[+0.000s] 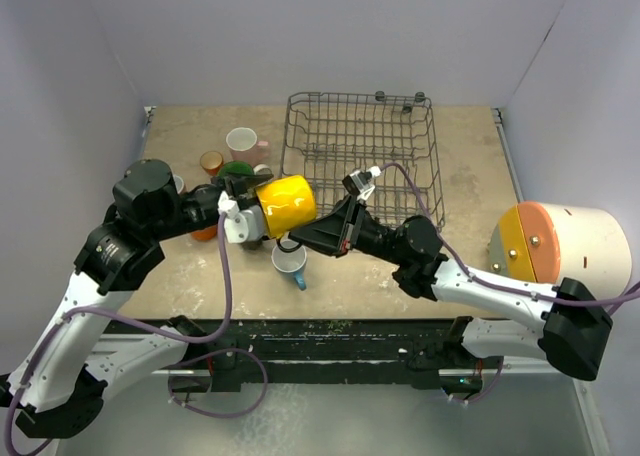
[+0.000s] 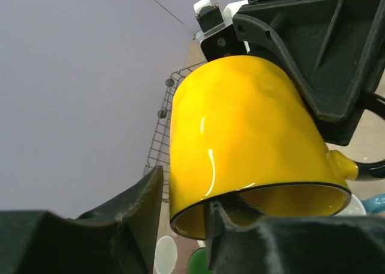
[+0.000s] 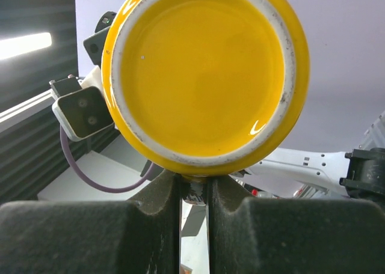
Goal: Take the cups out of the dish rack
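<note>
A yellow mug (image 1: 287, 203) hangs on its side above the table, in front of the rack's left corner, between both grippers. My right gripper (image 1: 303, 238) is shut on its handle; the right wrist view shows the mug's base (image 3: 204, 70) just above the nearly closed gripper (image 3: 194, 187). My left gripper (image 1: 250, 214) is at the mug's mouth. In the left wrist view the gripper (image 2: 183, 196) straddles the rim of the mug (image 2: 240, 130), one finger inside and one outside, with a thin gap showing. The grey wire dish rack (image 1: 360, 146) holds no mug that I can see.
Mugs stand left of the rack: a pink one (image 1: 243, 142), an orange one (image 1: 211, 162), a white one with green inside (image 1: 237, 170). A blue mug (image 1: 291, 262) sits below the yellow one. A big white cylinder with an orange face (image 1: 560, 241) lies at the right.
</note>
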You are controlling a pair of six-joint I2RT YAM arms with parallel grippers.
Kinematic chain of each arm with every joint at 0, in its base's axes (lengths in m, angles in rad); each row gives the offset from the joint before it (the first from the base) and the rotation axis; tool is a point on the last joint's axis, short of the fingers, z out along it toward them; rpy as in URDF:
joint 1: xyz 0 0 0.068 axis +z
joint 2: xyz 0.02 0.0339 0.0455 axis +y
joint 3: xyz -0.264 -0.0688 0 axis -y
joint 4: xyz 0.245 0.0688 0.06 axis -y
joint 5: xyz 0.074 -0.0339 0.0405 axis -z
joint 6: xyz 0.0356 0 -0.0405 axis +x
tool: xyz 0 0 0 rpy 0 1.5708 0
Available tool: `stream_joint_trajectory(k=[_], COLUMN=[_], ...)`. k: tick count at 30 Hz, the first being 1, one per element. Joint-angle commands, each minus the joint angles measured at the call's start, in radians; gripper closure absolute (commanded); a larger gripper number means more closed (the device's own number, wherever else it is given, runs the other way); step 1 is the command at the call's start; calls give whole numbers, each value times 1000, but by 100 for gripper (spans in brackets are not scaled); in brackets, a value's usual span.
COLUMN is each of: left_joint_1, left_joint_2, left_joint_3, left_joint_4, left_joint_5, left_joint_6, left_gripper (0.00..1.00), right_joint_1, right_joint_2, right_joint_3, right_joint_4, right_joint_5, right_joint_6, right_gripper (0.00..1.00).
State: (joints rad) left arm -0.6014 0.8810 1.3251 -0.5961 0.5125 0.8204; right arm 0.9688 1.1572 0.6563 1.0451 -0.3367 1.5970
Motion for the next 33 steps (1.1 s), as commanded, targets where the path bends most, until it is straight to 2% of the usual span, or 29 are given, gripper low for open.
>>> stream_joint_trajectory(k=[1,3,4,6,11,12,14,16,18,21,24,28,33], left_joint_1=[5,5,5,5,5,5,5,3,0,-46,-115,-166,-235], left_joint_2=[2,7,11,23,48,53,73,107,150,257,379,553,774], left_joint_3=[32,30,29,32,22,22,28,53,74,111,169,271,389], left_joint_4=[30,27,22,-7,-48,-54,-80,-143,-218,-309,-394,-488,-558], left_joint_5=[45,46,44,40,27,22,14,29,61,23,-30,-39,-77], left_joint_6=[-45,-66,-74,-71,-70,-70,-59,-26,27,70,101,111,94], left_gripper=[75,96,100,100,100,100,100,100,100,100,100,100,100], right_joint_1=[11,11,11,10,-75,-104,-173,-221,-235,-237,-239,-245,-271], right_joint_2=[-19,-25,-33,-60,-181,-221,-311,-368,-353,-269,-205,-150,-176], right_joint_3=[60,56,58,56,-50,-57,-13,113,268,463,563,657,684], right_joint_4=[146,121,83,-80,-256,-335,-640,-1074,-1423,-1745,-1884,-2015,-2088], right_joint_5=[37,46,48,33,35,28,51,203,408,651,797,958,1046], right_joint_6=[7,-6,-27,-77,-85,-104,-197,-363,-516,-620,-681,-676,-613], right_gripper=[92,74,62,45,23,18,10,6,3,1,0,0,0])
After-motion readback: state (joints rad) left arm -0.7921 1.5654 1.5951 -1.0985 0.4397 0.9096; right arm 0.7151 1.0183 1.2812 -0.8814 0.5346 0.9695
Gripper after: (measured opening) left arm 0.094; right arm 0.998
